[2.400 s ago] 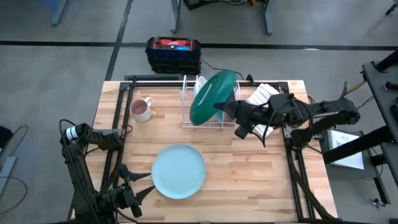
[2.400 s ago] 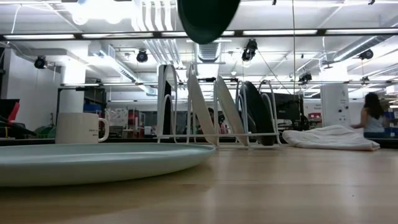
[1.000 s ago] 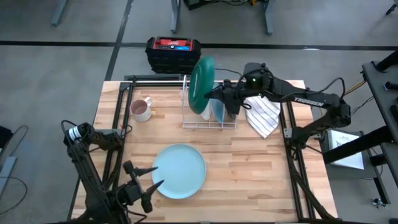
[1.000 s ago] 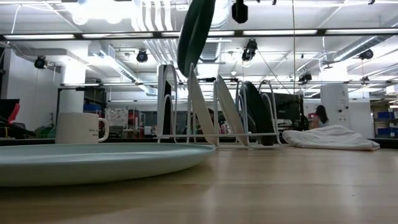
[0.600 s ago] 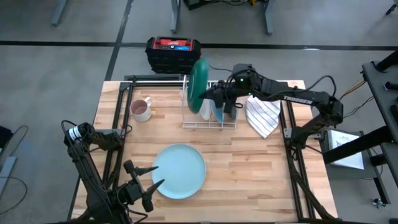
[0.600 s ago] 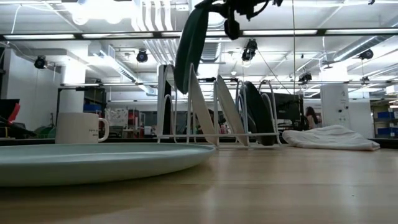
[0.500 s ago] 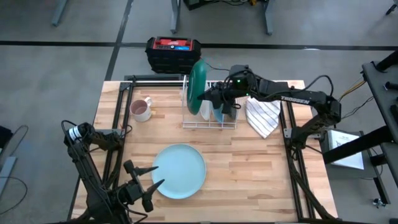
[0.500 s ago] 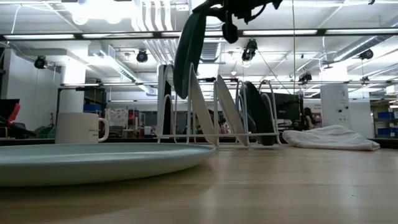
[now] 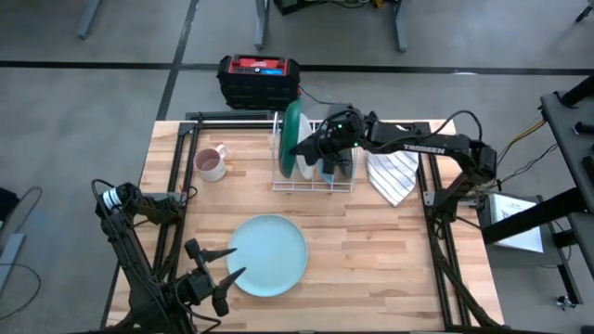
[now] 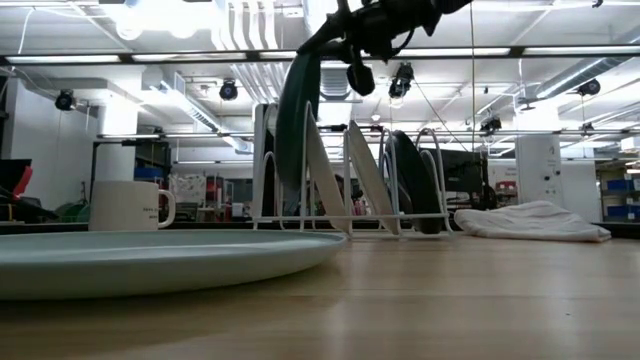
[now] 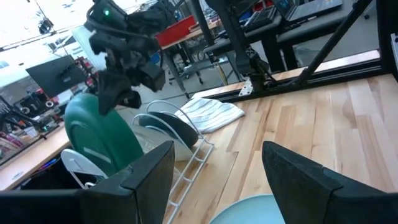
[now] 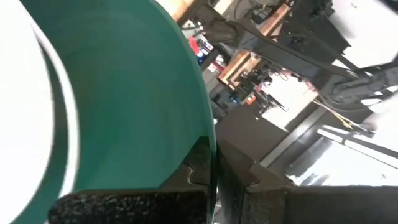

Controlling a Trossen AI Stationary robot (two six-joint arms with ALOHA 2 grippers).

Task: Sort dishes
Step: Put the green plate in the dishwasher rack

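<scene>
The right arm reaches in from the table's right edge, stretched leftward over the far half of the wooden table (image 9: 371, 241), its wrist bent down above the white wire dish rack (image 9: 312, 165). The right gripper (image 9: 306, 147) is clenched on the upper rim of a round dark green plate (image 9: 293, 137), which stands on edge, nearly upright, in the leftmost part of the rack; in the right wrist view the plate's rim passes between the two dark fingers (image 12: 193, 168). Other dishes stand in the rack's slots to the right of it. A large pale teal round plate (image 9: 267, 255) lies flat on the near half of the table. The left arm waits at the near left corner, its left gripper (image 9: 215, 271) spread wide and empty, just beside that plate's left edge.
</scene>
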